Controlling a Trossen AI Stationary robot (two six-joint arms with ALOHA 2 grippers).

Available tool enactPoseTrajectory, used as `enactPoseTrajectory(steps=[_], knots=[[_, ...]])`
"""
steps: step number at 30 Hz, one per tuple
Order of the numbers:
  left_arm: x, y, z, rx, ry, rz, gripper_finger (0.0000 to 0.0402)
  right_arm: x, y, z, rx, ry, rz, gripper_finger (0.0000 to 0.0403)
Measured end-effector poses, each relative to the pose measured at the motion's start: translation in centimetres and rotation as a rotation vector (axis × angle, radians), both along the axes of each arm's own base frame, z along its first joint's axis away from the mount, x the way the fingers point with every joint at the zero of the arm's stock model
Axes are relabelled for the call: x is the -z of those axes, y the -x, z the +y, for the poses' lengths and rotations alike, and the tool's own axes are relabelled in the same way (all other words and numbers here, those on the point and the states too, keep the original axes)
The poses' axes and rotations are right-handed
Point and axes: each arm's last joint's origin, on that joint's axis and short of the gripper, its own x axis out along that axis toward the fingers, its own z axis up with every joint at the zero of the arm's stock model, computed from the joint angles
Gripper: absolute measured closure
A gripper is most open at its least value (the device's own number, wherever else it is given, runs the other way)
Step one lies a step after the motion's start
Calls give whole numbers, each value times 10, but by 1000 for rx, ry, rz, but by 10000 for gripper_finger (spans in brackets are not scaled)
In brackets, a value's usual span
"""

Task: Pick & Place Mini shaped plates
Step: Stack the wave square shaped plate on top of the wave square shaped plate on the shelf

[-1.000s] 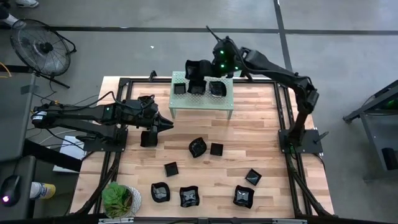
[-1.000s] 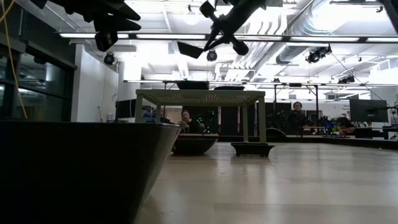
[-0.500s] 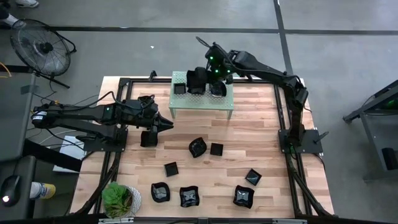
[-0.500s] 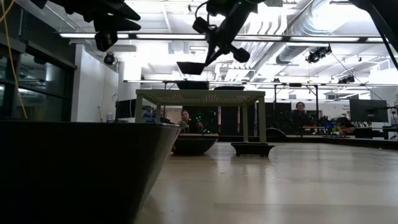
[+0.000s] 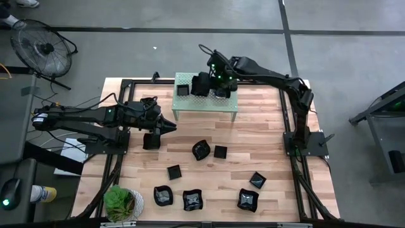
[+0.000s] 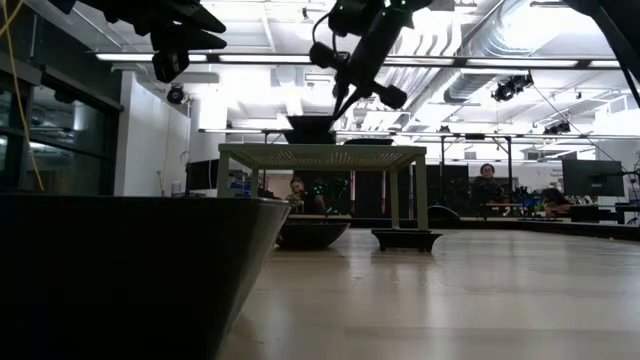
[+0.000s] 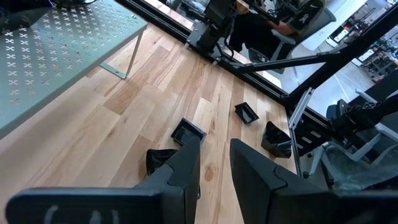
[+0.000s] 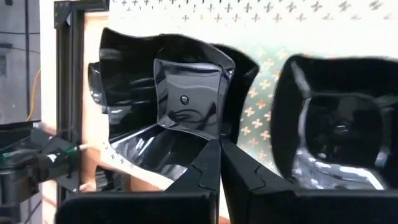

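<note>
The pale green shelf (image 5: 205, 101) stands at the far middle of the table. My right gripper (image 5: 209, 80) is above it, shut on a glossy black wavy-edged mini plate (image 8: 186, 99). Right below the held plate is another plate (image 5: 201, 92) that lies on the shelf. Whether the two touch, I cannot tell. Two more plates (image 5: 183, 90) (image 8: 339, 137) rest on the shelf on either side. Several plates (image 5: 200, 149) lie on the wooden table. My left gripper (image 7: 214, 162) hovers open at the left, holding nothing. My right gripper pinches the held plate's rim (image 8: 205, 144) between its two fingers, on the side nearest the gripper. The fingers slant down from the far right. In the low view the plate (image 6: 310, 126) sits about level just over the shelf top (image 6: 320, 150).
Loose plates are spread over the table's near half (image 5: 192, 200) (image 5: 247, 200) (image 5: 257, 180). One plate (image 6: 120, 270) fills the low view's left foreground. A potted plant (image 5: 123, 204) stands at the near left corner. Dark frame rails (image 5: 288, 126) run along the table's sides.
My right gripper has come down and toward the near left, over the shelf's middle, tipping further downward. The plate it carries was tilted and high above the shelf; it now sits level just over the plate on the shelf.
</note>
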Motion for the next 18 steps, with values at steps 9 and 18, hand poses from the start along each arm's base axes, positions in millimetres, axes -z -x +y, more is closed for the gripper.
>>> enactPoseTrajectory(steps=[9, 18], knots=[[0, 0, 0, 0, 1, 0, 316, 15, -4, 3, 6, -3, 2, 403], [0, 0, 0, 0, 1, 1, 316, 14, -6, 2, -36, 26, -19, 399]])
